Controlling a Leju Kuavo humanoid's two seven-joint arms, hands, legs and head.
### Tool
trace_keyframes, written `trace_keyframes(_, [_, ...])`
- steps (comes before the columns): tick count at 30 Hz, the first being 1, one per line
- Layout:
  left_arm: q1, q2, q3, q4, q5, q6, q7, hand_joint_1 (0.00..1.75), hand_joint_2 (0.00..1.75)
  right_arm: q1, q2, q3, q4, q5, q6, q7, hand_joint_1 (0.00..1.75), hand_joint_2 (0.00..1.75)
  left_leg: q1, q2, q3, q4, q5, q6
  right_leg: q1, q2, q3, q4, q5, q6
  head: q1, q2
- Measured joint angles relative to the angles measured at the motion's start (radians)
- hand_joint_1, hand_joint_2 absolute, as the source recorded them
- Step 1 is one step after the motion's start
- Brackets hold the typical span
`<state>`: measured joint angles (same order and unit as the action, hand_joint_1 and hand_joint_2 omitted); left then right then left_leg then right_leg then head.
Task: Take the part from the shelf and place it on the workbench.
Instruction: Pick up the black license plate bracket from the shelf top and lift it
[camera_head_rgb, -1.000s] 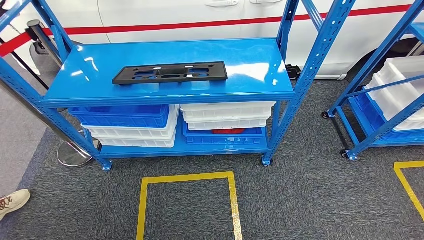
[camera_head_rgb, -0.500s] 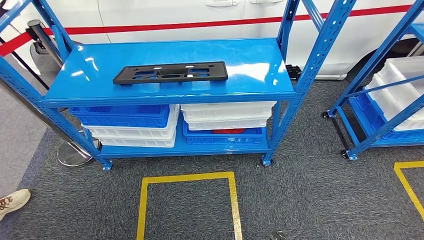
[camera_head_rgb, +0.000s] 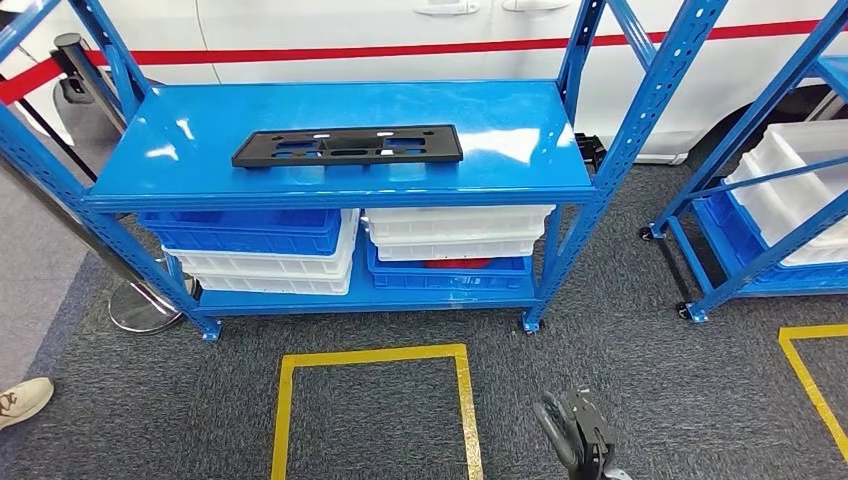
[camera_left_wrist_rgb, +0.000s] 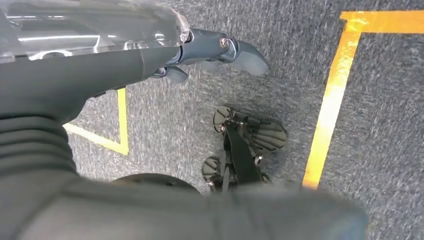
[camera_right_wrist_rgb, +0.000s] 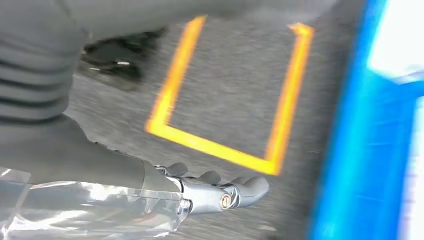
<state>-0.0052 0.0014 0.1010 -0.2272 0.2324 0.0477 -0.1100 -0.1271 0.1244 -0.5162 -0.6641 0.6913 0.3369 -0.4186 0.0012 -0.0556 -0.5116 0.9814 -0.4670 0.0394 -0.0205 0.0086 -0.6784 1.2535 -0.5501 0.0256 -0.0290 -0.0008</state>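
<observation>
My right hand (camera_head_rgb: 580, 435) is low over the carpet, fingers loosely apart, holding nothing. The part (camera_head_rgb: 348, 145) lies flat on the shelf (camera_head_rgb: 520, 140), well ahead and above, untouched. My left hand (camera_left_wrist_rgb: 220, 50) hangs empty.

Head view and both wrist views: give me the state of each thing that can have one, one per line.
black part: lying flat on the shelf's top board, untouched
blue shelf: top board holds the part alone
bins: blue and white, stacked on the lower board
right hand: holds nothing, low above the carpet
left hand: holds nothing, above the carpet
</observation>
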Motion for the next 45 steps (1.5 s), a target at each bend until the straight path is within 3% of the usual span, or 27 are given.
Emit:
trace_keyframes(2, [0.0,-0.002,0.002,0.001,0.0,0.0,0.0,0.0,0.0,-0.006,0.0,0.036,-0.071,-0.033,0.009,-0.014,0.0,0.0,0.001,-0.003,0.001,0.01,-0.01,-0.009,-0.004,0.004,0.055,-0.127,0.075,0.002,0.0,0.0])
trace_keyframes(4, [-0.002,-0.003,0.005,0.002,0.001,0.001,-0.001,0.0,0.0,-0.014,-0.001,0.067,-0.136,-0.064,0.018,-0.027,0.0,0.0,0.0,-0.005,-0.004,0.022,-0.02,-0.021,-0.003,0.011,0.089,-0.209,0.099,-0.002,-0.001,0.0])
trace_keyframes(7, [-0.003,-0.003,0.009,0.003,0.002,0.002,-0.002,0.0,0.0,-0.02,-0.002,0.113,-0.231,-0.106,0.03,-0.043,0.0,0.0,0.001,-0.007,-0.012,0.025,-0.025,-0.038,0.001,0.011,0.089,-0.221,0.093,-0.019,-0.001,0.0])
trace_keyframes(9, [-0.004,-0.003,0.013,0.003,0.002,0.003,-0.002,0.0,0.0,-0.025,-0.003,0.149,-0.301,-0.136,0.039,-0.056,0.0,0.0,0.002,0.012,-0.025,0.056,-0.047,-0.048,-0.001,0.006,0.093,-0.226,0.094,-0.033,-0.002,0.0])
trace_keyframes(12, [-0.01,-0.005,0.016,0.004,0.003,0.003,-0.002,0.0,0.0,-0.032,-0.005,0.205,-0.405,-0.184,0.054,-0.075,0.0,0.0,0.006,0.038,-0.115,0.233,-0.126,-0.058,0.002,-0.008,0.097,-0.228,0.091,-0.044,-0.002,0.0])
trace_keyframes(13, [-0.011,-0.005,0.017,0.005,0.004,0.003,-0.003,0.0,0.0,-0.033,-0.006,0.222,-0.437,-0.2,0.059,-0.081,0.0,0.0,0.008,0.039,-0.147,0.287,-0.139,-0.06,0.004,-0.013,0.098,-0.228,0.09,-0.046,-0.002,0.0])
trace_keyframes(14, [-0.011,-0.005,0.019,0.006,0.004,0.003,-0.003,0.0,0.0,-0.034,-0.007,0.238,-0.467,-0.215,0.064,-0.086,0.0,0.0,0.009,0.04,-0.164,0.31,-0.133,-0.062,0.005,-0.016,0.1,-0.228,0.088,-0.046,-0.002,0.0])
trace_keyframes(15, [-0.011,-0.005,0.021,0.006,0.005,0.004,-0.003,0.0,0.0,-0.037,-0.007,0.254,-0.497,-0.231,0.069,-0.092,0.0,0.0,0.01,0.041,-0.163,0.295,-0.108,-0.062,0.005,-0.019,0.102,-0.227,0.086,-0.046,-0.002,0.0])
trace_keyframes(17, [-0.011,-0.005,0.027,0.007,0.007,0.005,-0.004,0.0,0.0,-0.045,-0.008,0.289,-0.562,-0.264,0.08,-0.104,0.0,0.0,0.011,0.049,-0.117,0.175,-0.029,-0.059,0.005,-0.021,0.11,-0.227,0.081,-0.041,-0.002,0.0])
trace_keyframes(19, [-0.013,-0.006,0.034,0.008,0.011,0.006,-0.005,0.0,0.0,-0.057,-0.009,0.325,-0.626,-0.299,0.093,-0.117,0.0,0.0,0.008,0.058,-0.074,0.069,0.013,-0.05,0.008,-0.023,0.111,-0.224,0.077,-0.033,-0.002,0.0])
trace_keyframes(22, [-0.015,-0.006,0.041,0.009,0.016,0.006,-0.006,0.0,0.0,-0.066,-0.01,0.35,-0.67,-0.324,0.103,-0.127,0.0,0.0,0.004,0.058,-0.065,0.047,0.011,-0.041,0.011,-0.024,0.107,-0.223,0.078,-0.026,-0.001,0.0])
trace_keyframes(27, [-0.015,-0.006,0.041,0.009,0.017,0.006,-0.007,0.0,0.0,-0.067,-0.01,0.354,-0.677,-0.329,0.105,-0.129,0.0,0.0,0.003,0.058,-0.066,0.047,0.011,-0.04,0.011,-0.025,0.107,-0.224,0.079,-0.025,0.0,0.0])
trace_keyframes(30, [-0.015,-0.007,0.047,0.009,0.021,0.007,-0.008,0.0,0.0,-0.073,-0.011,0.384,-0.731,-0.358,0.119,-0.137,0.0,0.0,0.002,0.055,-0.066,0.042,0.014,-0.031,0.008,-0.025,0.106,-0.221,0.075,-0.016,0.0,0.0])
trace_keyframes(31, [-0.017,-0.009,0.055,0.009,0.025,0.009,-0.011,0.0,0.0,-0.079,-0.013,0.411,-0.783,-0.388,0.133,-0.147,0.0,0.0,0.002,0.053,-0.064,0.038,0.015,-0.022,0.007,-0.023,0.076,-0.157,0.043,-0.011,0.0,0.0])
trace_keyframes(32, [-0.017,-0.011,0.067,0.009,0.031,0.011,-0.014,0.0,0.0,-0.084,-0.017,0.451,-0.853,-0.43,0.154,-0.161,0.0,0.0,0.001,0.049,-0.059,0.035,0.014,-0.013,0.007,-0.02,0.046,-0.104,0.031,-0.01,0.0,0.0])
trace_keyframes(34, [-0.019,-0.018,0.09,0.01,0.045,0.015,-0.024,0.0,0.0,-0.095,-0.025,0.53,-0.99,-0.517,0.198,-0.191,0.0,0.0,-0.002,0.042,-0.048,0.032,0.008,-0.002,0.01,-0.013,0.019,-0.068,0.045,-0.017,0.0,0.0])
trace_keyframes(35, [-0.019,-0.021,0.098,0.01,0.049,0.016,-0.027,0.0,0.0,-0.098,-0.027,0.558,-1.035,-0.546,0.214,-0.2,0.0,0.0,-0.006,0.039,-0.044,0.034,0.003,-0.004,0.014,-0.01,0.044,-0.129,0.082,-0.025,0.0,0.0])
trace_keyframes(36, [-0.02,-0.023,0.104,0.01,0.052,0.017,-0.03,0.0,0.0,-0.101,-0.028,0.576,-1.067,-0.563,0.224,-0.206,0.0,0.0,-0.008,0.037,-0.043,0.035,-0.001,-0.007,0.016,-0.01,0.068,-0.181,0.098,-0.029,0.0,0.0])
trace_keyframes(38, [-0.021,-0.026,0.12,0.01,0.06,0.018,-0.04,0.0,0.0,-0.107,-0.03,0.624,-1.152,-0.613,0.255,-0.223,0.0,0.0,-0.01,0.036,-0.044,0.036,-0.006,-0.016,0.021,-0.009,0.083,-0.219,0.095,-0.034,0.0,0.0])
trace_keyframes(41, [-0.021,-0.029,0.147,0.011,0.077,0.019,-0.066,0.0,0.0,-0.119,-0.032,0.711,-1.272,-0.753,0.339,-0.266,0.0,0.0,-0.008,0.04,-0.04,0.046,-0.019,-0.034,0.013,-0.008,0.101,-0.24,0.093,-0.043,-0.001,0.0])
trace_keyframes(43, [-0.022,-0.031,0.157,0.011,0.081,0.019,-0.075,0.0,0.0,-0.123,-0.033,0.74,-1.312,-0.806,0.366,-0.276,0.0,0.0,-0.004,0.044,-0.077,0.127,-0.057,-0.044,0.009,-0.013,0.119,-0.251,0.09,-0.049,-0.002,0.0])
trace_keyframes(45, [-0.021,-0.032,0.164,0.011,0.081,0.019,-0.077,0.0,0.0,-0.124,-0.034,0.754,-1.334,-0.816,0.373,-0.275,0.0,0.0,0.004,0.046,-0.154,0.257,-0.101,-0.053,0.009,-0.015,0.129,-0.252,0.081,-0.053,-0.002,0.0])
